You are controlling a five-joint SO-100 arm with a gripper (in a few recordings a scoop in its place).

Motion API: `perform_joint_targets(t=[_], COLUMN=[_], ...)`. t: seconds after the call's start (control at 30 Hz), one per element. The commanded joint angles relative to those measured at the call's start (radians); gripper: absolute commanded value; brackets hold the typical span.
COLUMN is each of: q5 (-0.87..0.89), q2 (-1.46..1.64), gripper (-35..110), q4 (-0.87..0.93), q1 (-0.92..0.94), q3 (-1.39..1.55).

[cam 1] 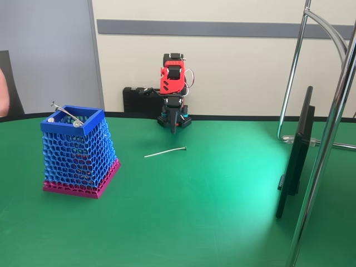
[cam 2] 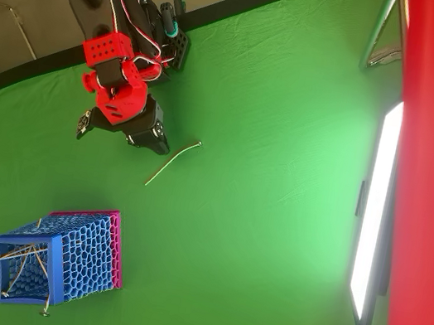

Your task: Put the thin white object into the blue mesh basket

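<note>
- The thin white object [cam 1: 165, 151] lies flat on the green table [cam 1: 211, 211], out in the open between the arm and the basket (touching neither).
- The blue mesh basket [cam 1: 78, 153] stands upright well to its left in the fixed view, with ball-tipped sticks [cam 1: 67, 114] across its rim.
- The gripper [cam 1: 174, 127] hangs folded near the arm's base, pointing down; whether its fingers are spread or closed cannot be told.

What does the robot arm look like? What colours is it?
The arm is made of bright red blocky plastic parts joined by black motor boxes, standing on a black base. Thin white and red wires loop along it. Its gripper is black and narrows toward the tip.
</note>
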Motion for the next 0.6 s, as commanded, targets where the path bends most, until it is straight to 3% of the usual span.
perform_joint_targets(t=[0.0, 0.27, 0.57], q5=[-0.012, 0.006, 0.008], q2=[-0.061, -0.244, -0.394], gripper=[1, 13, 16], q4=[0.021, 0.083, 0.084], q1=[-0.029, -0.066, -0.063], q3=[-0.060, -0.141, -0.202])
